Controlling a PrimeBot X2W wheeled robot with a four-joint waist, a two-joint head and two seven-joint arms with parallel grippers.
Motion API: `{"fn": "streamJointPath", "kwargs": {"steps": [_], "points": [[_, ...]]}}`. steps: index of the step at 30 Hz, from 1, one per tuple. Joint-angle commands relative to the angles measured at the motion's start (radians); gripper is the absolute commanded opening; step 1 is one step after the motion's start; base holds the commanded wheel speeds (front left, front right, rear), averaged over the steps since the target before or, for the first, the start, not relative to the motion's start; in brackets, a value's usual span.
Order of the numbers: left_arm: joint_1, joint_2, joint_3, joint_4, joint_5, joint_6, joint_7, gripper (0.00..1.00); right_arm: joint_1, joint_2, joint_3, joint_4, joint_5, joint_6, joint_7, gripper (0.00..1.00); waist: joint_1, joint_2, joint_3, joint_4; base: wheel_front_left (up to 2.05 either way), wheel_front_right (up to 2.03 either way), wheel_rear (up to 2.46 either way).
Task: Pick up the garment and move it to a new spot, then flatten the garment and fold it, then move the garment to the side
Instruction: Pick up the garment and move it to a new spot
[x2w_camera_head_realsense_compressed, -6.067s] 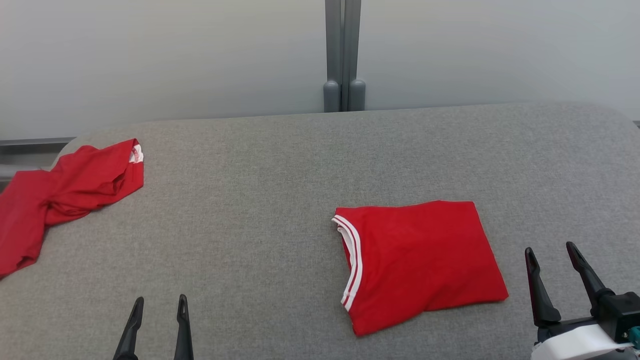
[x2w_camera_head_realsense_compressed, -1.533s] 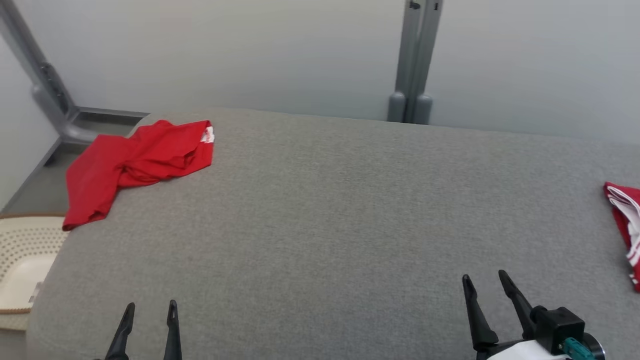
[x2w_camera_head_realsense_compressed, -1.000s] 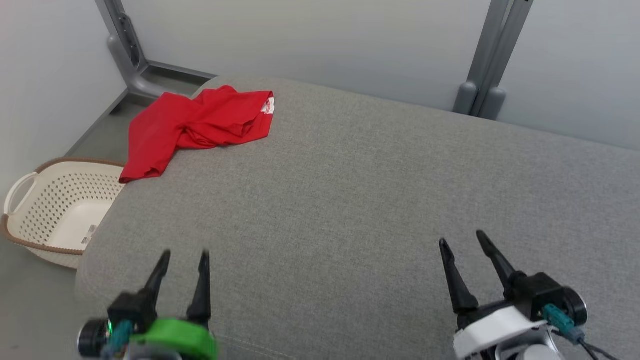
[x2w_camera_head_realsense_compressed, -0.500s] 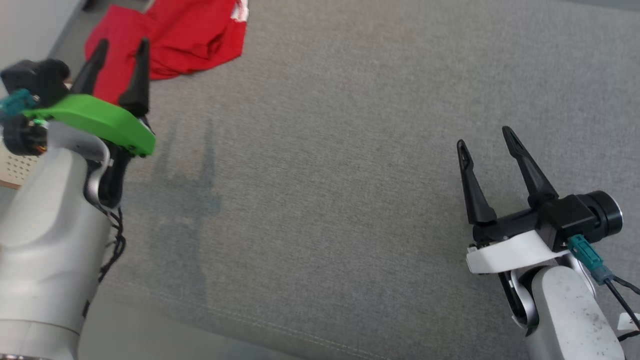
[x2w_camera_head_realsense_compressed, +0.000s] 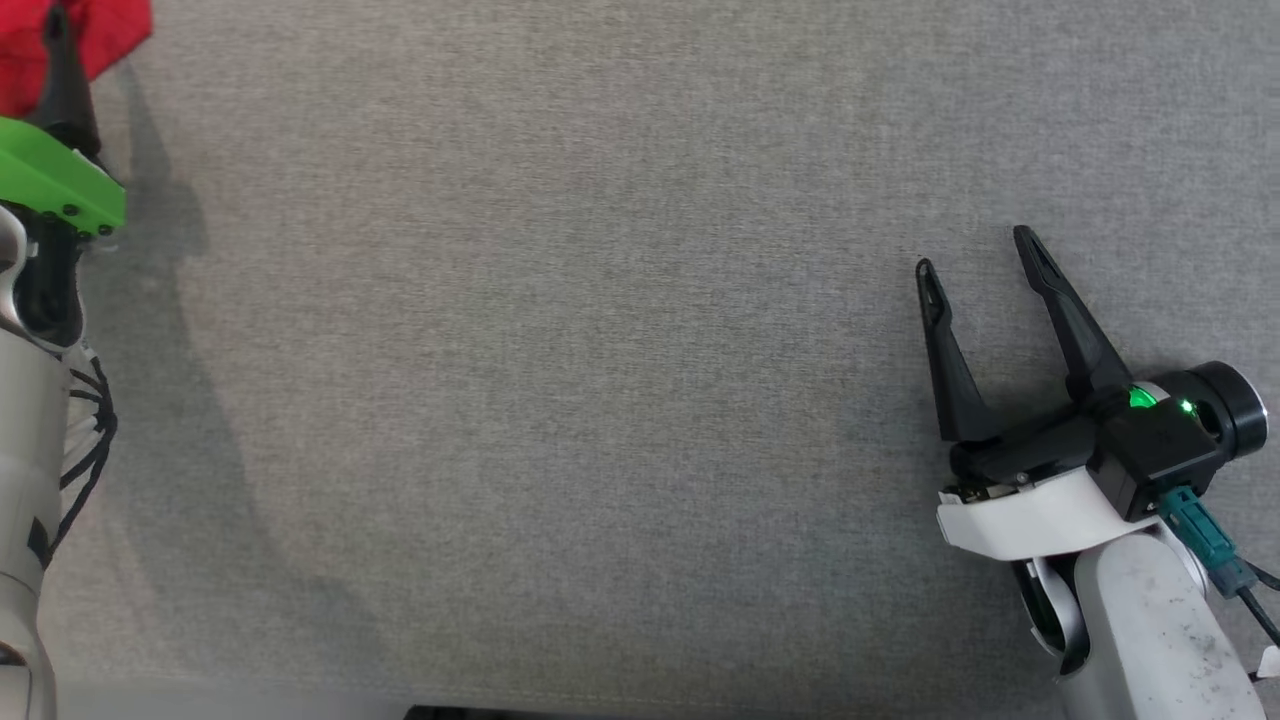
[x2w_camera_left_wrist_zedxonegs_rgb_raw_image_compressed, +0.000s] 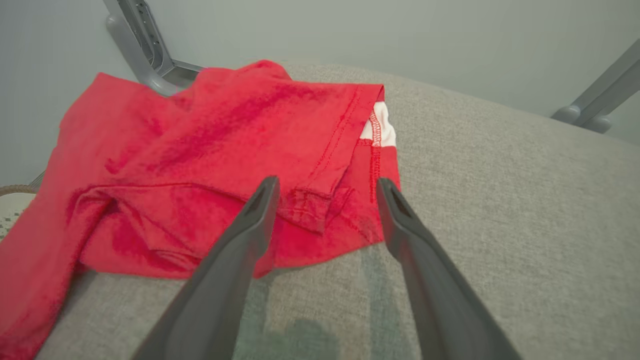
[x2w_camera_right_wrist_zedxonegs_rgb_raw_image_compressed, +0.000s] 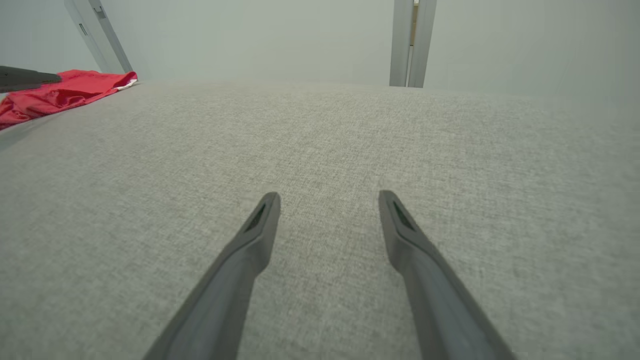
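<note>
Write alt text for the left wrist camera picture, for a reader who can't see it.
A crumpled red garment lies on a grey fabric surface, with a white patch showing at its right edge. The left tool, its two dark fingers spread open and holding nothing, reaches up from the bottom toward the garment's near edge.
</note>
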Motion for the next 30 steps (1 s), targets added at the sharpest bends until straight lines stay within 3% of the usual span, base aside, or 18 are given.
{"fn": "streamJointPath", "kwargs": {"steps": [1, 5, 6, 8, 15, 24, 30], "points": [[-0.02, 0.012, 0.0, 0.035, -0.011, -0.002, -0.005, 1.0, 0.026, -0.004, -0.001, 0.021, -0.009, -0.002, 0.003, 1.0, -0.0002, 0.0, 0.065, -0.071, 0.0, 0.0, 0.0], [-0.029, 0.012, -0.018, 0.108, -0.012, -0.002, 0.008, 1.0, 0.038, -0.01, 0.007, 0.025, -0.002, -0.002, 0.004, 1.0, -0.0002, 0.0, 0.053, -0.077, 0.0, 0.0, 0.0], [-0.02, 0.004, -0.025, 0.116, -0.015, -0.002, 0.018, 0.84, 0.041, -0.012, 0.007, 0.028, 0.0, -0.002, 0.005, 1.0, -0.0002, 0.0, 0.048, -0.077, 0.0, 0.0, 0.0], [-0.009, 0.002, -0.035, 0.13, -0.023, -0.002, 0.039, 0.01, 0.046, -0.014, 0.003, 0.033, 0.003, -0.002, 0.005, 1.0, -0.0002, 0.0, 0.038, -0.076, 0.0, 0.0, 0.0], [0.023, 0.044, -0.077, 0.069, -0.047, -0.002, 0.038, 0.0, 0.056, -0.002, -0.004, 0.049, 0.017, -0.002, 0.004, 1.0, -0.0002, 0.0, -0.022, -0.067, 0.0, 0.0, 0.0], [0.111, 0.126, -0.222, -0.233, -0.068, -0.002, -0.001, 0.0, 0.068, 0.035, -0.002, 0.069, 0.072, -0.002, 0.002, 1.0, -0.0002, 0.0, -0.176, -0.068, 0.0, 0.0, 0.0], [0.217, 0.161, -0.291, -0.527, -0.125, -0.002, 0.039, 0.0, 0.097, 0.049, 0.01, 0.091, 0.116, -0.002, 0.001, 1.0, -0.0002, 0.0, -0.3, -0.096, 0.0, 0.0, 0.0]]}}
